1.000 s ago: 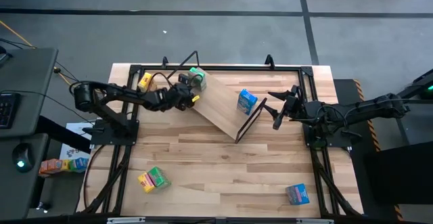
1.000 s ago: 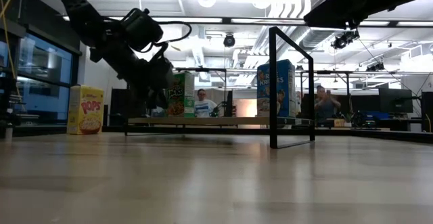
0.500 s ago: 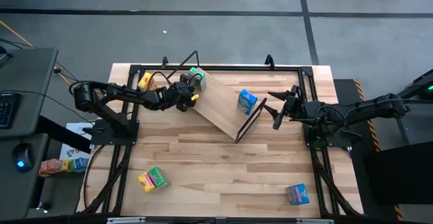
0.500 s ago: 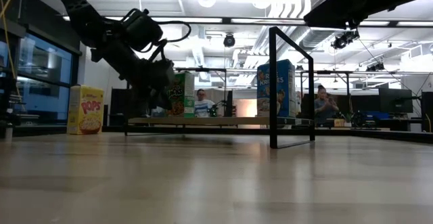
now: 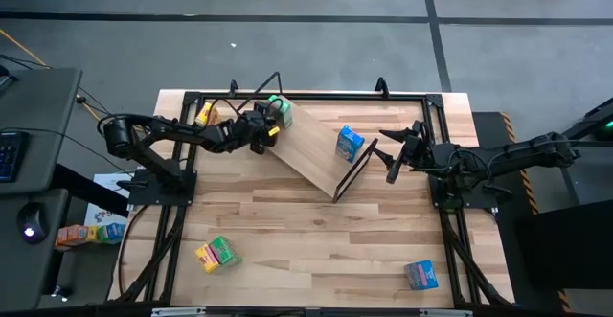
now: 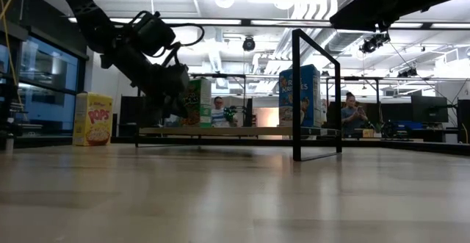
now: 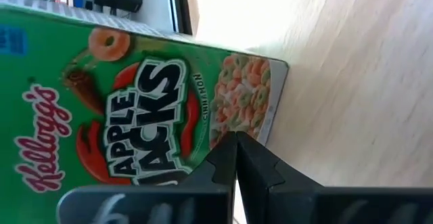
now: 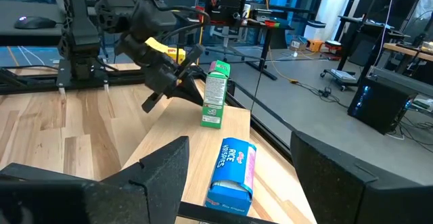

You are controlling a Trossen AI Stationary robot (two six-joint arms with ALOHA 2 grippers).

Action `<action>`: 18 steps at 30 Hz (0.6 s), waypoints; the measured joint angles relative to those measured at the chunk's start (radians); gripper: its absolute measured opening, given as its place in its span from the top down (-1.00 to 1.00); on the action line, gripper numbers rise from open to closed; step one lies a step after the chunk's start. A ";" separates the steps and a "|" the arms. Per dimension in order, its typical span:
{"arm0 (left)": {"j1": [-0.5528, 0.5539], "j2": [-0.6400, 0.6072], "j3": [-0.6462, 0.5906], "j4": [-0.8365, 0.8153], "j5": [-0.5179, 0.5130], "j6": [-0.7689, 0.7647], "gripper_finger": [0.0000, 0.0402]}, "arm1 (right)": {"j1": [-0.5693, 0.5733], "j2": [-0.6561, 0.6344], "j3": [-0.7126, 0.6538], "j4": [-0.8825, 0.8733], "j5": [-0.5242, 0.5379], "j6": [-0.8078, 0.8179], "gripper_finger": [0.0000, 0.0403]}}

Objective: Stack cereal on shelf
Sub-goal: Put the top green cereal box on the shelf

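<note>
Drawing back slightly toward the upper left of the high view, our left pincer [image 5: 261,131] is sitting shut just beside the green cereal box [image 5: 279,109], which is standing upright on the shelf [image 5: 311,154] near its upper-left end. Our right pincer [image 5: 397,154] is hovering spread apart at the shelf's right end, near the blue box [image 5: 350,144].

The green cereal box [image 7: 135,109] reads "Kellogg's APPLE JACKS", with smaller "CINNAMON" partly hidden. On the shelf [image 8: 176,126], the blue box [image 8: 232,173] lying nearer than the green one reads "RICE KRISPIES". Left of the shelf in the low view, the yellow box [image 6: 92,118] reads "POPS".
</note>
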State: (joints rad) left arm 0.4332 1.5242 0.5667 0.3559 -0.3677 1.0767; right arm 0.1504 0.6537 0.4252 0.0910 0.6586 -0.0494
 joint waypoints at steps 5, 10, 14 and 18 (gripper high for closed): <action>0.000 0.024 0.000 0.010 0.029 0.007 1.00 | 0.000 0.000 0.000 0.000 0.000 0.000 -0.24; 0.006 0.093 0.019 0.007 0.014 0.009 1.00 | 0.000 0.000 0.000 0.000 0.000 0.000 -0.24; 0.005 0.133 0.058 0.011 0.009 -0.002 1.00 | 0.000 0.000 0.000 0.000 0.000 0.000 -0.24; 0.005 0.139 0.085 0.006 -0.007 -0.005 1.00 | 0.000 0.001 0.000 0.000 0.001 0.000 -0.24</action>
State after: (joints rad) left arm 0.4381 1.6637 0.6515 0.3621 -0.3751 1.0721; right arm 0.1505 0.6547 0.4252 0.0914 0.6596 -0.0497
